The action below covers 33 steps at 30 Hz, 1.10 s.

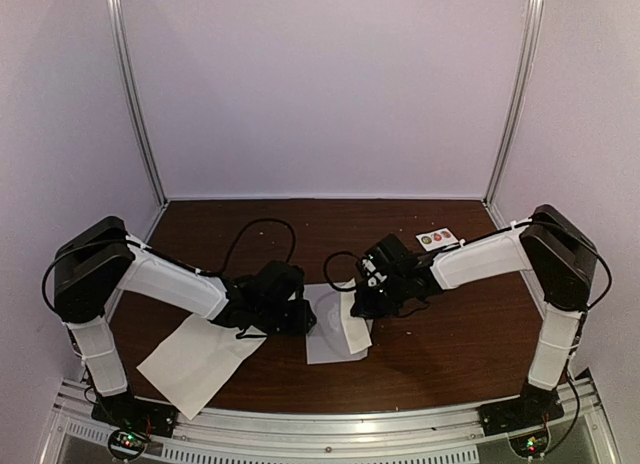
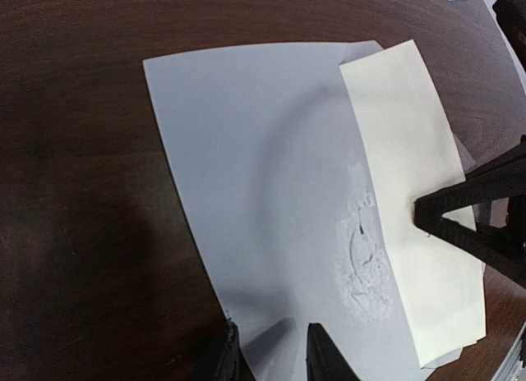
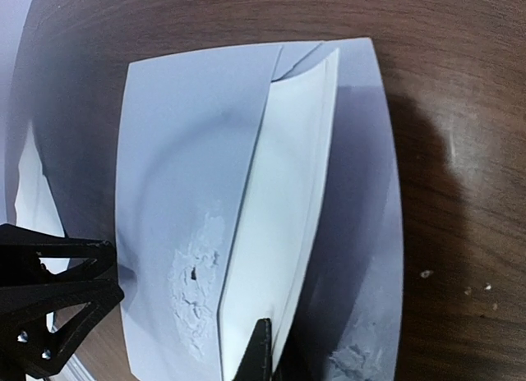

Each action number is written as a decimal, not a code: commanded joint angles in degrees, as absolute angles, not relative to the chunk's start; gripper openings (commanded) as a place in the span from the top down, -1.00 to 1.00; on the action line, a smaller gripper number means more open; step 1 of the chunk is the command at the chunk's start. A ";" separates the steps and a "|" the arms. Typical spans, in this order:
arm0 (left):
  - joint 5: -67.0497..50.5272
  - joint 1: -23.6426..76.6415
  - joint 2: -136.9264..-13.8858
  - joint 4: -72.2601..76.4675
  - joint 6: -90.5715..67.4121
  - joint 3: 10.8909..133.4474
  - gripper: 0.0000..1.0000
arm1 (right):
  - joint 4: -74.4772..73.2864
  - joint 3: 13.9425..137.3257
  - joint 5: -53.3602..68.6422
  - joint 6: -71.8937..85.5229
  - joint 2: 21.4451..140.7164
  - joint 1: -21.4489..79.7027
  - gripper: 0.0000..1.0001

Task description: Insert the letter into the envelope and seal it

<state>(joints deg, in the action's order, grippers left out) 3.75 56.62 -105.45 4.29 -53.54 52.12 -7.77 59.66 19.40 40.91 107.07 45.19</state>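
Note:
The pale grey-white envelope (image 1: 330, 336) lies flat at the table's middle front, with a rough torn patch (image 2: 362, 258) on its face. It also shows in the right wrist view (image 3: 177, 151). The letter (image 3: 283, 208), a folded cream-white sheet, lies along the envelope's right side (image 2: 407, 192) with one long edge lifted. I cannot tell how far it is inside. My right gripper (image 3: 267, 348) is shut on the middle of the letter's lifted edge; both fingers show. My left gripper (image 2: 275, 360) is open, with its fingertips down at the envelope's left edge.
A plain white sheet (image 1: 195, 359) lies at the front left, partly under the left arm. A small card of round stickers (image 1: 437, 238) sits at the back right. Bare brown tabletop surrounds the envelope. The left gripper's body (image 3: 49, 299) is close to the envelope's left edge.

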 commanded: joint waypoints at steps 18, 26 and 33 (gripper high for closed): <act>3.34 56.41 -104.87 2.33 -52.88 51.79 0.44 | -12.41 64.27 16.30 39.36 105.57 47.46 0.63; 4.12 56.42 -102.89 1.32 -52.67 51.59 0.44 | -19.89 65.41 10.61 34.65 101.46 47.37 0.32; 4.13 56.35 -102.87 1.56 -52.80 51.73 0.44 | -18.87 63.63 10.96 34.95 101.03 47.36 0.32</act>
